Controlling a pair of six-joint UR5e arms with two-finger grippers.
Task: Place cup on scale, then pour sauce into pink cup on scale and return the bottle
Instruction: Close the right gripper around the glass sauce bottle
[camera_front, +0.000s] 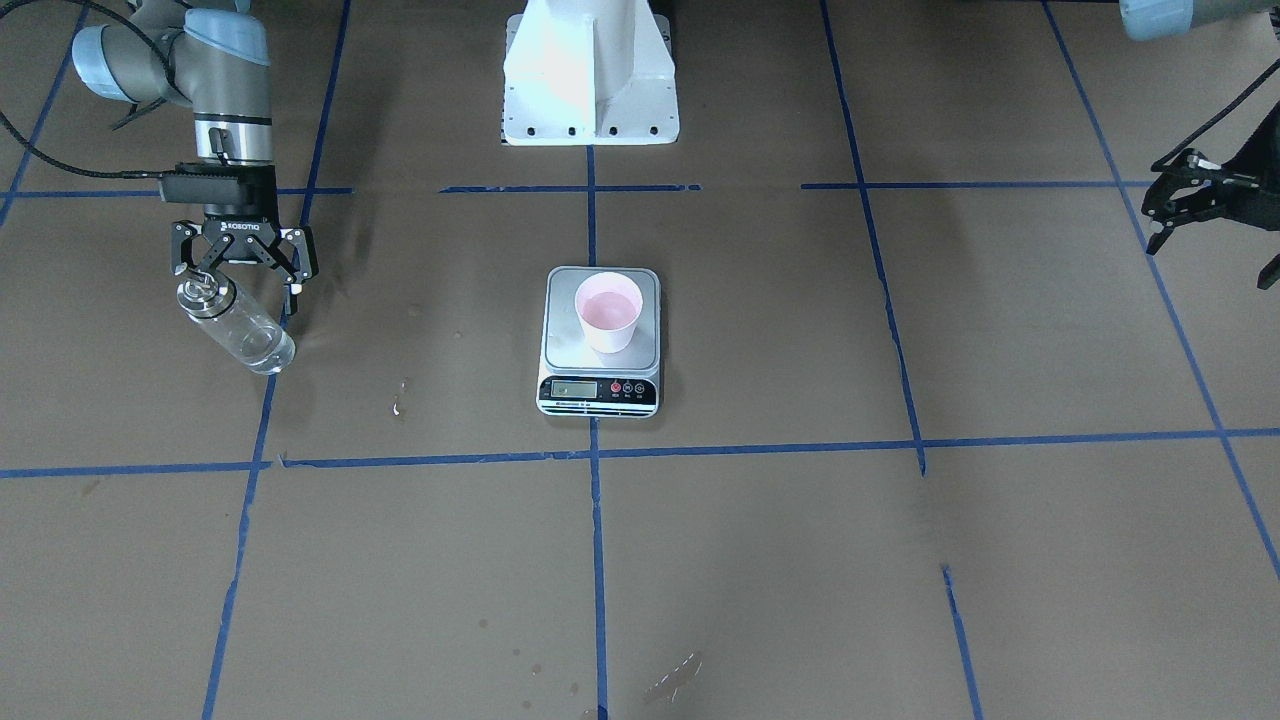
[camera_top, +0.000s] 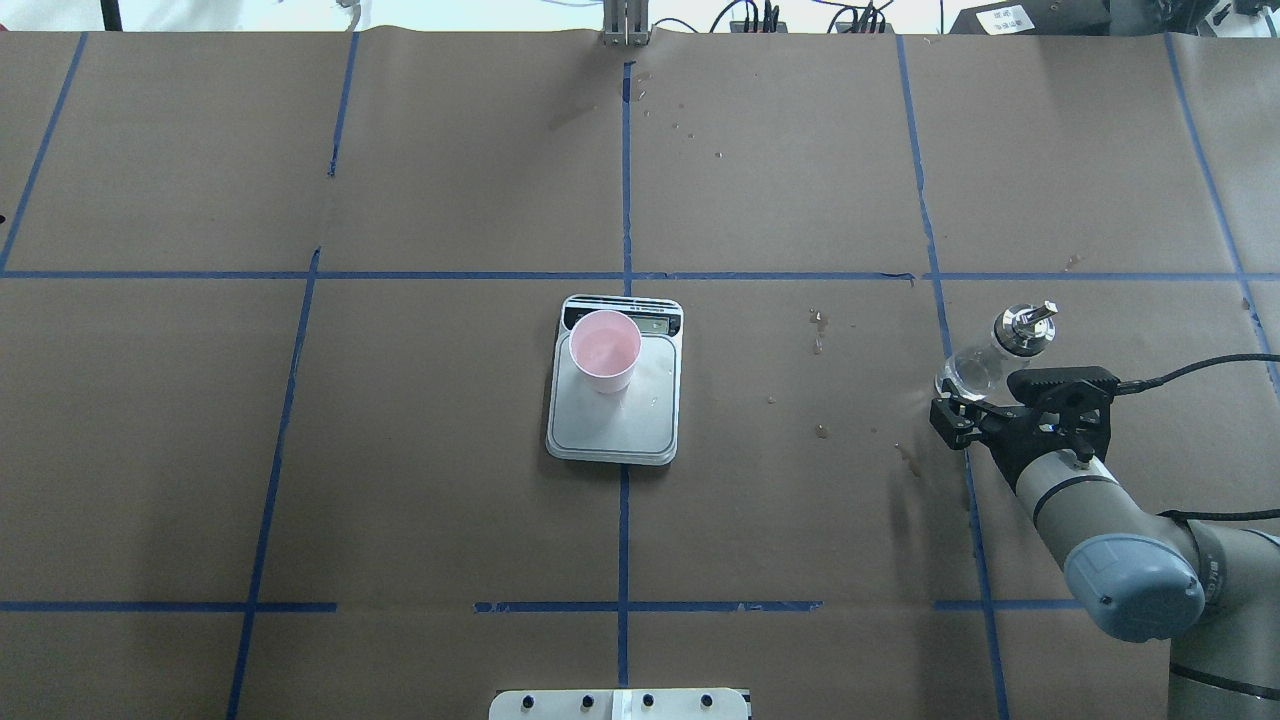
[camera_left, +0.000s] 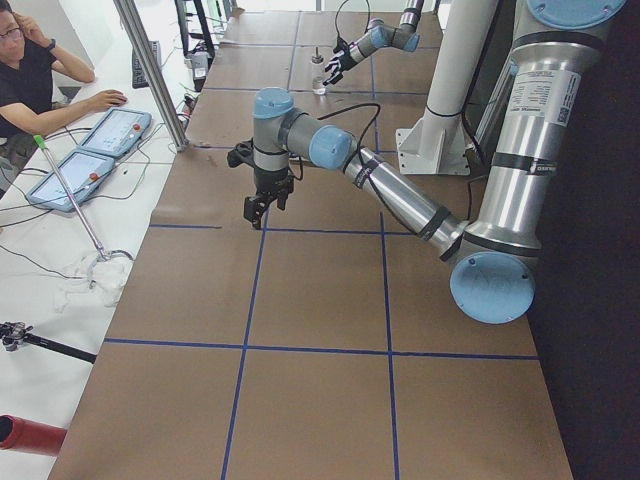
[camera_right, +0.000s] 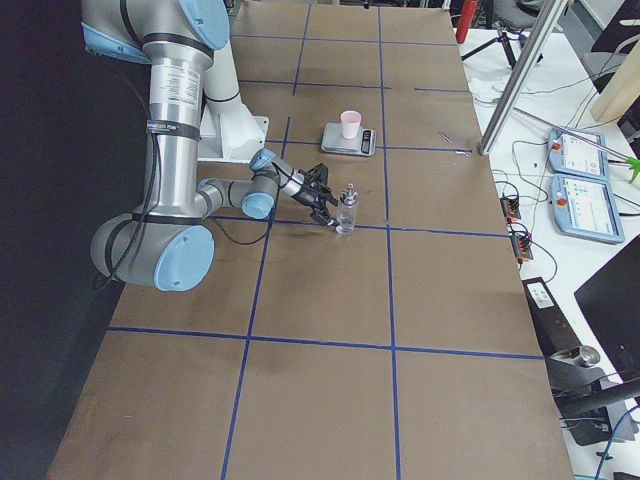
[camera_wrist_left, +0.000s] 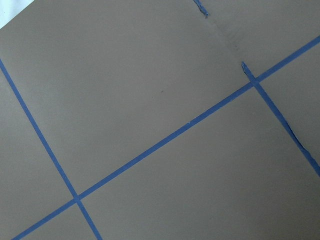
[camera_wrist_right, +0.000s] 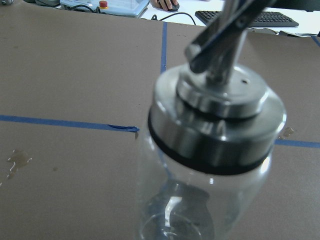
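The pink cup stands upright on the silver platform of the scale at the table's centre; both also show in the overhead view, the cup and the scale. The clear bottle with its silver collar stands upright on the table, a little clear sauce at its bottom. My right gripper is open, its fingers spread on either side of the bottle's top without closing on it. In the overhead view it sits just in front of the bottle. My left gripper is open and empty, far from the scale.
The robot's white base stands behind the scale. Small wet spots lie on the brown paper between scale and bottle. Blue tape lines cross the table. An operator sits at the far side with tablets.
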